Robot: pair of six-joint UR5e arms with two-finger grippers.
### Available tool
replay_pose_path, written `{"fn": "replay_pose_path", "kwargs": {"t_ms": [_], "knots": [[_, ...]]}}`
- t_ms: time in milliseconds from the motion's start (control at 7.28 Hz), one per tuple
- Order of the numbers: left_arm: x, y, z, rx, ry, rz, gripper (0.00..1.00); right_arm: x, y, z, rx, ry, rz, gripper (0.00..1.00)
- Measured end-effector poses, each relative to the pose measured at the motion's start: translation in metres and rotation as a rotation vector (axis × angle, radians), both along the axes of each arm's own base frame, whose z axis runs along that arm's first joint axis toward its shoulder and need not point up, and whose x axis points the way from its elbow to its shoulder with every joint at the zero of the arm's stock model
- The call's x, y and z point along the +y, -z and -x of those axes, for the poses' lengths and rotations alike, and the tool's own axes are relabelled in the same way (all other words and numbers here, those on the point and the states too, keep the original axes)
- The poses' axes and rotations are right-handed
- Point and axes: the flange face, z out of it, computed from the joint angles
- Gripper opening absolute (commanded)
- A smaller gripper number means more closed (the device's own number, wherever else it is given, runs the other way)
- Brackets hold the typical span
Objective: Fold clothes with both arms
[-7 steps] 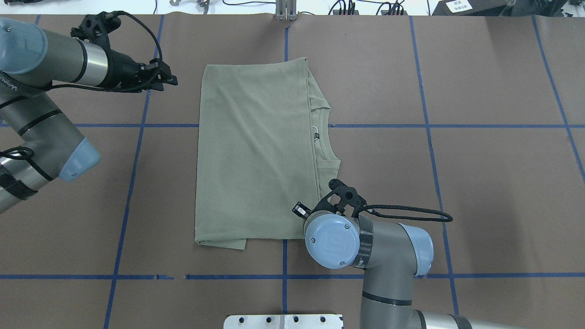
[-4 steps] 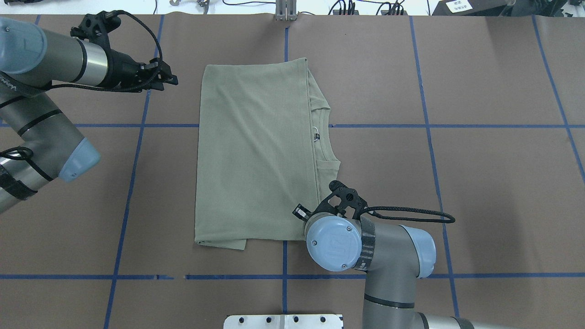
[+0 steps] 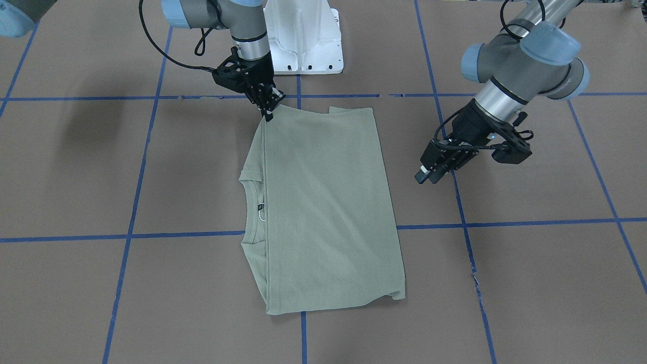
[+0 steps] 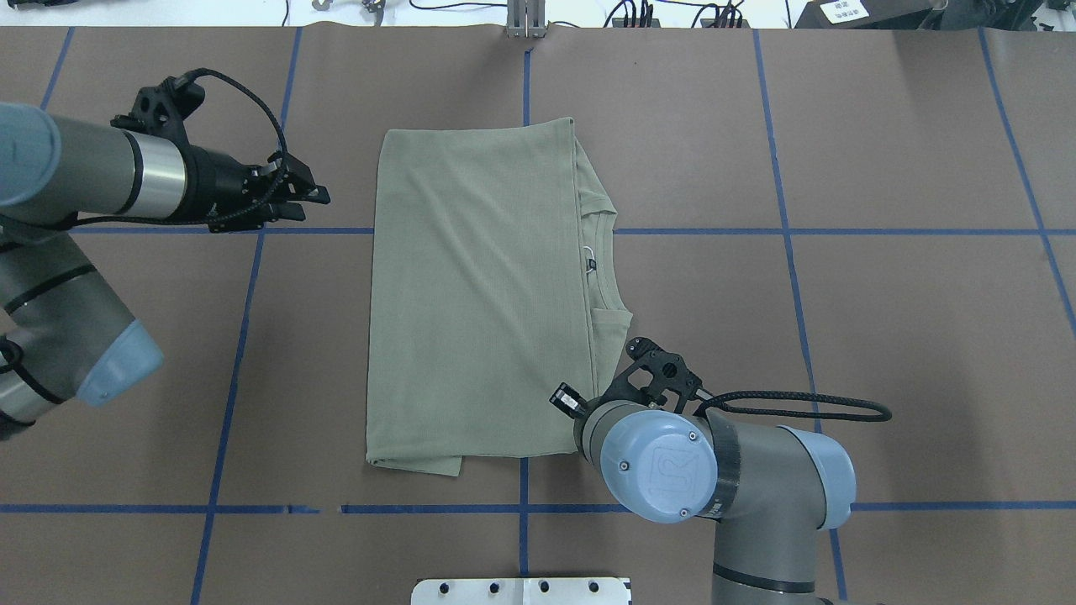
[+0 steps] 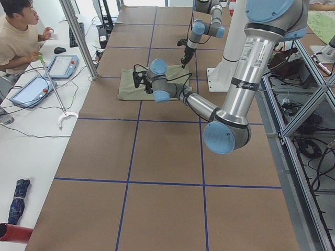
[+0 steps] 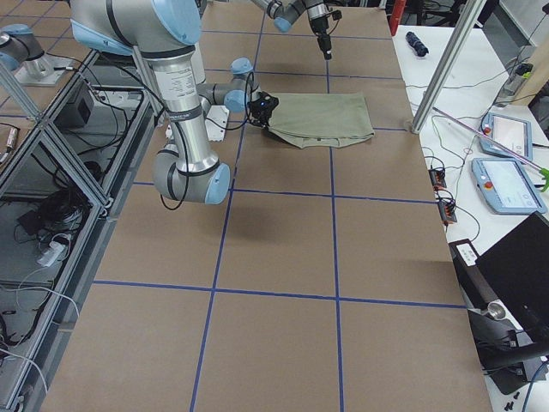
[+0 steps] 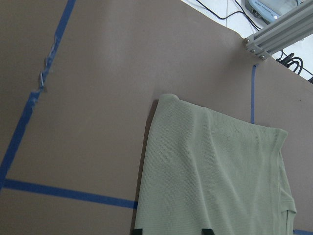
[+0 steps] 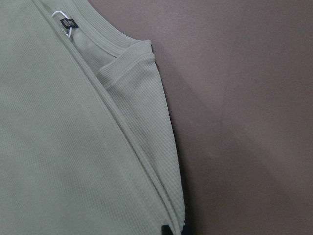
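**Two arms, one shirt: a corner pinched at mid-bench**

A brown-papered bench (image 4: 883, 336), ruled into squares by blue tape lines (image 4: 782, 231), carries the work. A white pedestal (image 3: 303, 35) stands at the robot's side of it. In the left-end view an operator (image 5: 18, 31) sits at a side table with two handheld pendants (image 5: 63, 65). From overhead, the right arm (image 4: 714, 479) blocks the sight of its own end effector and of the shirt's near right corner.

There are two arms, two end effectors and one shirt. The right end effector (image 3: 268, 112) is clamped on that corner of the shirt (image 4: 479, 294), its tips together with the folded edge between them in the wrist view. The left arm (image 4: 84, 176) holds the left end effector (image 4: 315, 202) off the cloth, just beside the shirt's far left side, fingers apart.

The shirt, sage green and finely ribbed, lies flat in the middle of the bench across a tape crossing. It is folded into an oblong. The collar (image 4: 605, 260) and a white string tag (image 4: 588, 252) peek out along its right edge, and a lower layer juts past the near hem.
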Motion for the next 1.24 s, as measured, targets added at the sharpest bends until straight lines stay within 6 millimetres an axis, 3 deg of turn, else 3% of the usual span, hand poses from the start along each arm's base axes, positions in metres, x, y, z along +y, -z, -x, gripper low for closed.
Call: {"fn": "replay_pose_path", "kwargs": {"t_ms": [275, 412, 549, 824, 1236], "knots": [[0.095, -0.001, -0.036, 0.042, -0.034, 0.095, 0.57, 0.005, -0.001, -0.003, -0.003, 0.007, -0.001, 0.00], [0.135, -0.005, -0.058, 0.039, -0.040, 0.143, 0.57, 0.006, 0.000, -0.003, -0.004, 0.008, -0.001, 0.00], [0.162, -0.011, -0.079, 0.010, -0.042, 0.179, 0.57, 0.007, -0.001, -0.003, -0.004, 0.009, -0.001, 0.00], [0.186, -0.021, -0.102, -0.048, -0.047, 0.209, 0.57, 0.007, -0.001, -0.002, -0.004, 0.010, -0.002, 0.00], [0.209, -0.026, -0.119, -0.069, -0.088, 0.223, 0.57, 0.008, 0.000, -0.002, -0.005, 0.011, -0.002, 0.00]]}}
